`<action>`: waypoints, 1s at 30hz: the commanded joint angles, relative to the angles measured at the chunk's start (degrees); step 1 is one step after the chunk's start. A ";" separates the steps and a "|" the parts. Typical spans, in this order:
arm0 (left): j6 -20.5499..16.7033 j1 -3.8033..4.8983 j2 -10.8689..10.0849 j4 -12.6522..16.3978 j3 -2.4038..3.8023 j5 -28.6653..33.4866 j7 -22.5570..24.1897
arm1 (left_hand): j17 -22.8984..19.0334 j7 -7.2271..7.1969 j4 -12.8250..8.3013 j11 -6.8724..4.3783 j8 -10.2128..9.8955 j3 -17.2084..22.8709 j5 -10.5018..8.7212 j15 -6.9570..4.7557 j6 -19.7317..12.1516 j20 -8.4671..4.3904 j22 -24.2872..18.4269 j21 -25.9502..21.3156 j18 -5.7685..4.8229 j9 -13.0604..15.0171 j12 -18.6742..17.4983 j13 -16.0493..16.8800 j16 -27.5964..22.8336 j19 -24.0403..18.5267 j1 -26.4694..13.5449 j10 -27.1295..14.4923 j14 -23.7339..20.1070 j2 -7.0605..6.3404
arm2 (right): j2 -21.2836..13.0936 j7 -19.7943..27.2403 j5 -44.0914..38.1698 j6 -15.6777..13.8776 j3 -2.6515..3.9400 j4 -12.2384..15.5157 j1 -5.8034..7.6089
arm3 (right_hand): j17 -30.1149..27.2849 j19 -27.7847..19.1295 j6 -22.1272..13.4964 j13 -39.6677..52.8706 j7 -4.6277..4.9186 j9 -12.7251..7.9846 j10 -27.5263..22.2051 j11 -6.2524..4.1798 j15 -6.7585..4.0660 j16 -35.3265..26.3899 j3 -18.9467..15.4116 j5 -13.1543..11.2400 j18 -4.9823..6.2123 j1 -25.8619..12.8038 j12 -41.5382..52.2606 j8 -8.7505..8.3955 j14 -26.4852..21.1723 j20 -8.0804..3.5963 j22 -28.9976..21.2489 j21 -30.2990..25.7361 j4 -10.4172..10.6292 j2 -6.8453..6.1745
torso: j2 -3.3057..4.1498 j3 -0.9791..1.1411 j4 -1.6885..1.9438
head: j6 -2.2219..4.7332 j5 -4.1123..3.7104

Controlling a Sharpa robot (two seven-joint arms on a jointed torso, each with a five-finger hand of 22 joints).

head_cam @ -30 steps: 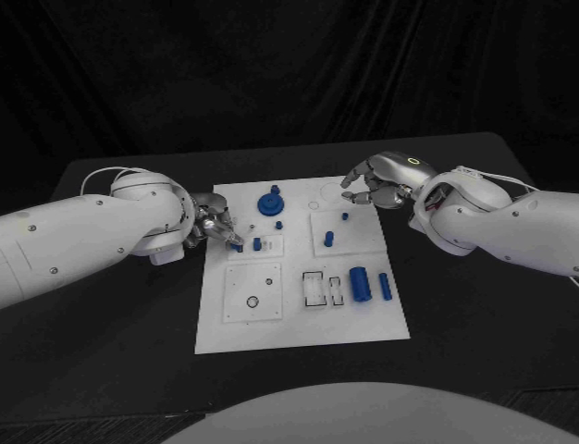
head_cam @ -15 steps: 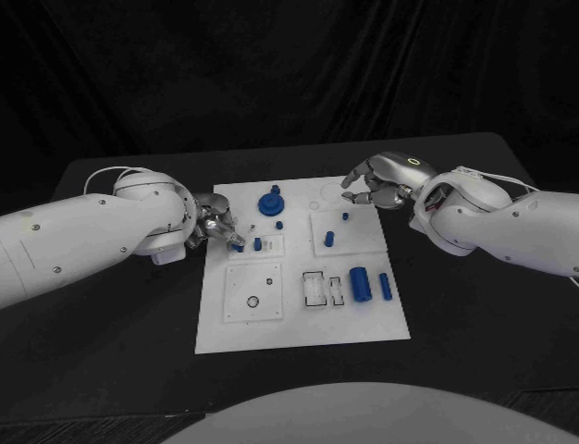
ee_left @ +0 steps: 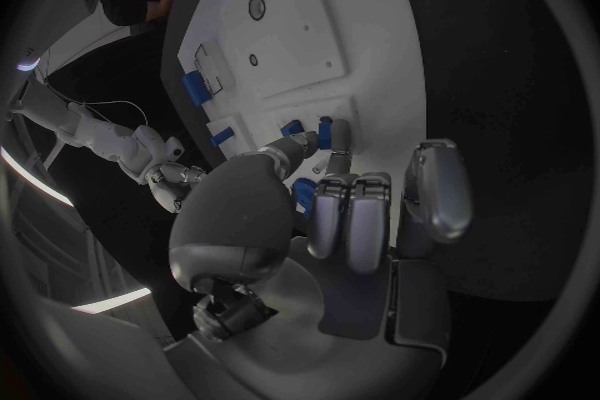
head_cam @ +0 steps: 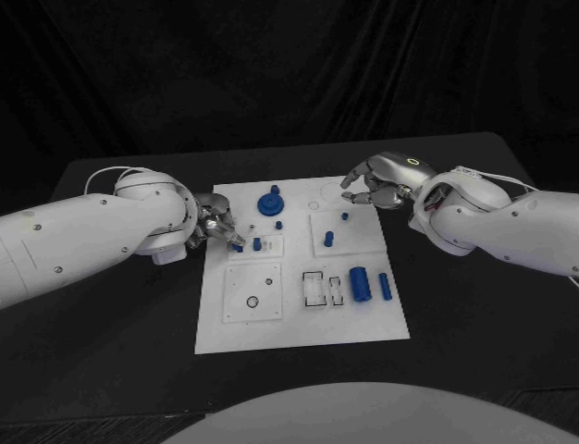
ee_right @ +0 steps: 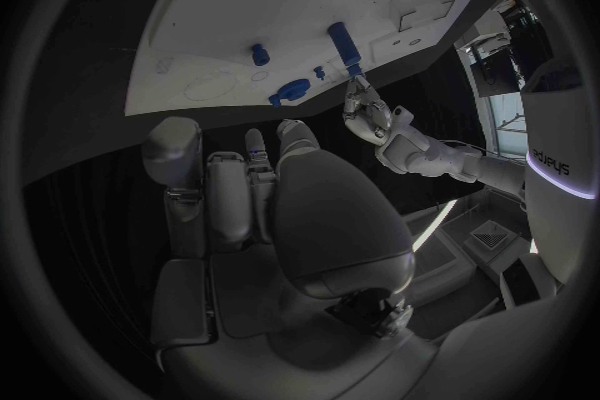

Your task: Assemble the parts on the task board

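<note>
- One white task board (head_cam: 303,314) lies in the middle of the black table (head_cam: 489,305), with black curtain behind the table.
- Blue parts on it in the head view: one round knobbed part (head_cam: 272,203) near the far edge, one large cylinder (head_cam: 359,284) and one slimmer cylinder (head_cam: 386,287) side by side on the near right, one upright peg (head_cam: 328,239), and several small studs, too small to count surely.
- Two black rings sit on the near-left panel; two rectangular slots (head_cam: 315,288) are beside the large cylinder.
- The left hand (head_cam: 215,228) is at the board's left edge, fingertips at a small blue peg (head_cam: 239,246); the left wrist view shows its fingers (ee_left: 328,160) curled in around blue pieces, though whether it truly grips one I cannot tell.
- The right hand (head_cam: 380,181) hovers at the board's far right corner, fingers loosely curled, holding nothing visible; the right wrist view shows its fingers (ee_right: 225,195) short of the board edge.
</note>
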 commanded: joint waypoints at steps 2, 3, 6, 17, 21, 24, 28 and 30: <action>0.61 -0.12 0.12 0.02 0.01 0.04 0.30 | 15.08 -0.07 2.15 0.02 0.20 -1.35 -5.77 0.08 0.01 0.10 9.47 -0.37 0.70 -0.14 0.16 15.09 0.15 -0.16 -3.11 5.97 5.95 0.24 | -0.07 -1.08 -0.14 0.30 0.04 0.03 -0.14 | 0.27 -0.38 0.43 -6.91 -0.14 -0.07 0.77 -1.34 -0.31 -0.21 0.20 0.37 0.84 0.99 -0.35 -0.21 1.20 -0.01 6.05 -0.18 0.02 0.26 | 0.01 0.00 0.01 | -0.01 0.08; 0.61 -0.12 0.11 0.02 0.01 0.04 0.31 | 15.08 -0.03 3.17 0.08 0.12 -2.51 -6.73 0.13 0.08 0.16 9.43 -0.52 0.73 -0.26 0.16 15.09 0.15 -0.23 -4.16 5.97 5.95 0.25 | -0.07 -1.08 -0.14 0.30 0.04 0.02 -0.14 | 0.27 -0.38 0.43 -6.91 -0.14 -0.07 0.77 -1.34 -0.31 -0.21 0.20 0.37 0.84 0.99 -0.35 -0.21 1.20 -0.01 6.05 -0.18 0.02 0.26 | 0.00 0.01 0.00 | -0.01 0.08; 0.66 -0.13 0.07 0.01 0.01 0.04 0.32 | 15.08 0.11 4.93 0.20 -0.18 -4.51 -9.91 0.23 0.08 0.25 9.41 -0.66 0.75 -0.60 0.16 15.09 0.15 -0.28 -5.57 5.97 5.95 0.47 | -0.02 -1.08 -0.14 0.30 0.04 -0.04 -0.14 | 0.27 -0.38 0.43 -6.91 -0.14 -0.07 0.77 -1.34 -0.31 -0.21 0.20 0.37 0.84 0.99 -0.35 -0.21 1.20 -0.01 6.05 -0.18 0.02 0.26 | 0.01 0.00 -0.01 | -0.01 0.07; 0.95 -0.16 -0.10 -0.06 0.01 0.04 0.09 | 15.08 0.29 11.28 0.46 -0.70 -11.11 -14.04 0.46 0.64 0.50 9.45 -0.65 0.75 -1.31 0.16 15.09 0.15 -0.23 -9.93 5.97 5.95 1.34 | 0.04 -1.07 -0.14 0.33 0.04 -0.11 -0.17 | 0.29 -0.40 0.45 -6.88 -0.13 -0.08 0.79 -1.34 -0.31 -0.18 0.27 0.38 0.84 1.05 -0.32 -0.21 1.20 -0.01 6.05 -0.23 0.00 0.26 | 0.00 0.00 0.00 | -0.01 0.14; 1.13 -0.16 -0.13 -0.15 0.01 0.04 -0.09 | 15.08 0.16 11.17 0.39 -0.25 -11.51 -13.57 0.42 0.83 0.49 9.46 -0.64 0.75 -0.76 0.16 15.09 0.15 -0.21 -9.32 5.97 5.95 1.45 | 0.05 -1.06 -0.14 0.32 0.04 -0.13 -0.19 | 0.25 -0.41 0.48 -6.93 -0.13 -0.08 0.74 -1.33 -0.30 -0.24 0.33 0.39 0.85 1.11 -0.37 -0.21 1.18 0.00 6.04 -0.27 -0.02 0.25 | -0.01 -0.01 -0.01 | -0.01 0.17; 1.52 -0.16 -0.19 -0.21 0.01 0.04 -0.30 | 15.08 0.00 10.96 0.28 0.48 -12.05 -12.50 0.34 0.85 0.42 9.46 -0.63 0.76 0.31 0.16 15.09 0.15 -0.20 -8.36 5.97 5.95 1.74 | 0.06 -1.04 -0.14 0.32 0.04 -0.13 -0.21 | 0.25 -0.41 0.48 -6.93 -0.13 -0.08 0.74 -1.33 -0.30 -0.24 0.33 0.39 0.85 1.11 -0.37 -0.21 1.18 0.00 6.04 -0.27 -0.02 0.25 | 0.01 -0.01 0.00 | -0.01 0.17; 1.85 -0.17 -0.31 -0.25 0.01 0.04 -0.45 | 15.08 -0.11 10.44 0.16 1.39 -12.63 -9.41 0.23 0.07 0.31 9.45 -0.72 0.77 2.12 0.16 15.09 0.15 -0.23 -6.67 5.97 5.95 2.23 | 0.09 -1.03 -0.14 0.31 0.04 -0.15 -0.23 | 0.25 -0.41 0.48 -6.93 -0.13 -0.08 0.74 -1.33 -0.30 -0.24 0.33 0.39 0.85 1.11 -0.37 -0.21 1.18 0.00 6.04 -0.27 -0.02 0.25 | 0.01 -0.02 -0.01 | -0.01 0.16; 1.88 -0.17 -0.36 -0.25 0.01 0.04 -0.48 | 15.08 -0.12 10.27 0.15 1.56 -12.72 -8.13 0.22 -0.20 0.30 9.43 -0.77 0.78 2.55 0.16 15.09 0.15 -0.26 -6.17 5.97 5.95 2.35 | 0.09 -1.03 -0.14 0.32 0.04 -0.15 -0.24 | 0.20 -0.43 0.49 -6.93 -0.12 -0.08 0.74 -1.33 -0.30 -0.29 0.36 0.39 0.86 1.15 -0.38 -0.22 1.16 0.00 6.02 -0.35 -0.03 0.23 | -0.02 0.00 0.01 | -0.01 0.15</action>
